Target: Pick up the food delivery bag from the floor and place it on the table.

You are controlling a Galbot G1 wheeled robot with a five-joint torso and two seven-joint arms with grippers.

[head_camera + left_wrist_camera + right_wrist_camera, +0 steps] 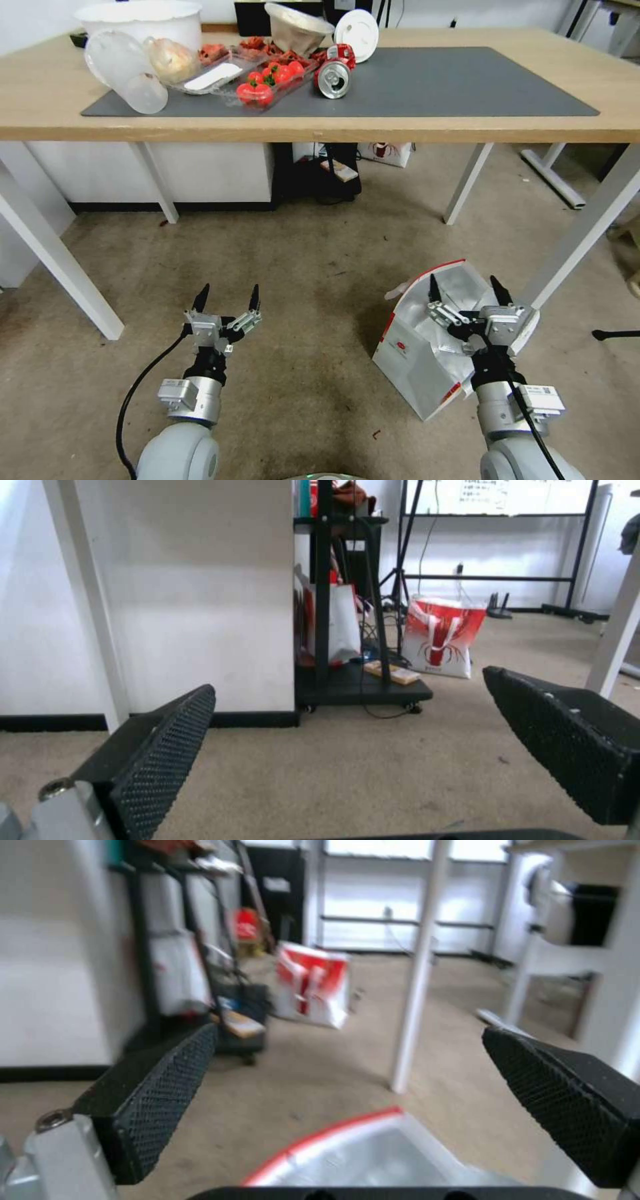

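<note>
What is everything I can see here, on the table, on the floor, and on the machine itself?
Large white paper food delivery bag with red trim and silver foil lining: one, on the brownish-grey floor, beside a white table leg, mouth open.
Light-wood table: one, white legs, across the top of the head view.
Dark grey mat: one, on the tabletop.
Red drink can: one, lying on the mat.
Red tomatoes in a clear tray: one tray, on the mat's left part.
White bowl: one, at the table's far left.
Red-and-white lobster-print bag: one, on the floor beyond the table.
Left pincer: open, above bare floor.
Right pincer: open, over the bag's mouth.
</note>
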